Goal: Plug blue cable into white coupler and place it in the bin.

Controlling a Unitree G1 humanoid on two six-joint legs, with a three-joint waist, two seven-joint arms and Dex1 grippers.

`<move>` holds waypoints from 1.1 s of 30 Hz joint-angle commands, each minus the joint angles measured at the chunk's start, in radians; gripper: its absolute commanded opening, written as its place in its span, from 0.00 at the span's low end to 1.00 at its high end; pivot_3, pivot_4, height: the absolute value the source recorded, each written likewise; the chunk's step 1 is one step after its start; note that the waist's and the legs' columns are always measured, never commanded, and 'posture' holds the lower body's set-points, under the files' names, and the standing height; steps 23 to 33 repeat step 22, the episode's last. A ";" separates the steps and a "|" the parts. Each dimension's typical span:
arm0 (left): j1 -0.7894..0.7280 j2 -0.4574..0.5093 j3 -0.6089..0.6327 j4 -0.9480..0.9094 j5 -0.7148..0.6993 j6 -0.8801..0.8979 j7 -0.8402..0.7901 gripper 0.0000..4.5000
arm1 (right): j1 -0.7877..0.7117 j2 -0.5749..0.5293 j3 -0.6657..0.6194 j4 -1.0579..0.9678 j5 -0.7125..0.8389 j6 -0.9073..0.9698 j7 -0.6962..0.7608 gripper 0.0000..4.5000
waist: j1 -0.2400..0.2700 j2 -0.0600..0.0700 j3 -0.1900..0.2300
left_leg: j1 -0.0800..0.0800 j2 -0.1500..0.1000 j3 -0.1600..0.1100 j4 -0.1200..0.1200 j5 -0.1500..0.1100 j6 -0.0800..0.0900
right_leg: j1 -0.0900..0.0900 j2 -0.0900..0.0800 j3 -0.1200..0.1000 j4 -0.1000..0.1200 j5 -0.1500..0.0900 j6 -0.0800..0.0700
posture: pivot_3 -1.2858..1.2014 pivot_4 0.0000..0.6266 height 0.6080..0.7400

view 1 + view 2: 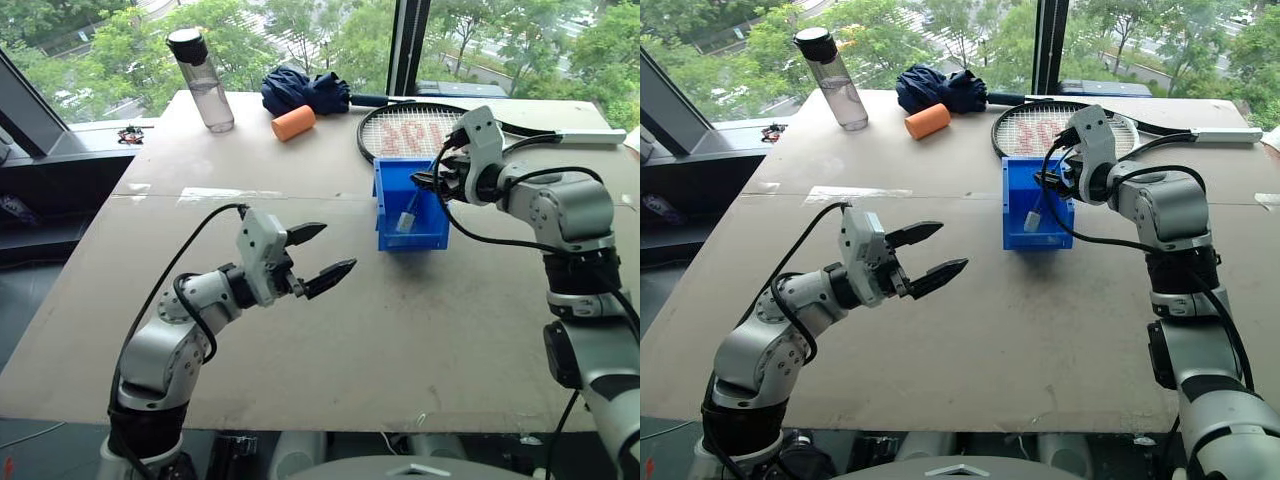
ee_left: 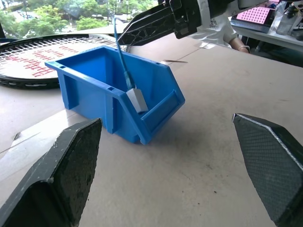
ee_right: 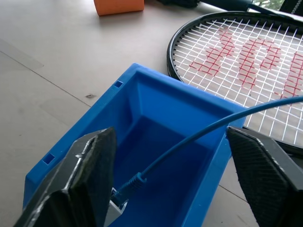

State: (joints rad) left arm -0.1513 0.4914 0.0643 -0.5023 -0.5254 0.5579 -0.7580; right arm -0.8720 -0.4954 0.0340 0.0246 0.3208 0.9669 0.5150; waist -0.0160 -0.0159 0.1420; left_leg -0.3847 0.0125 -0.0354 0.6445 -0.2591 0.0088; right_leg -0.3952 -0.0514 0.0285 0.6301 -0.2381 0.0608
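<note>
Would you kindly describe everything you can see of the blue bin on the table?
The bin is a bright blue rectangular tub of glossy moulded plastic, with a sloped cut-away front bearing a low lip and small slots along its rim. It stands upright on the table, its back right beside the racket head. Inside, the white coupler leans against the front wall with the blue cable plugged into it, the cable rising out over the rim. The right gripper hovers open above it, not touching.
</note>
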 commanded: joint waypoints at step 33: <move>0.504 0.285 0.402 -0.084 -0.162 -0.004 -0.220 1.00 | 1.520 -0.132 -0.897 -0.606 0.175 -0.675 0.604 0.98 | 0.019 -0.001 0.001 | 0.007 0.009 0.003 -0.002 -0.001 0.000 | 0.007 -0.002 0.002 -0.006 -0.008 0.003 | 0.52 0.24 1.00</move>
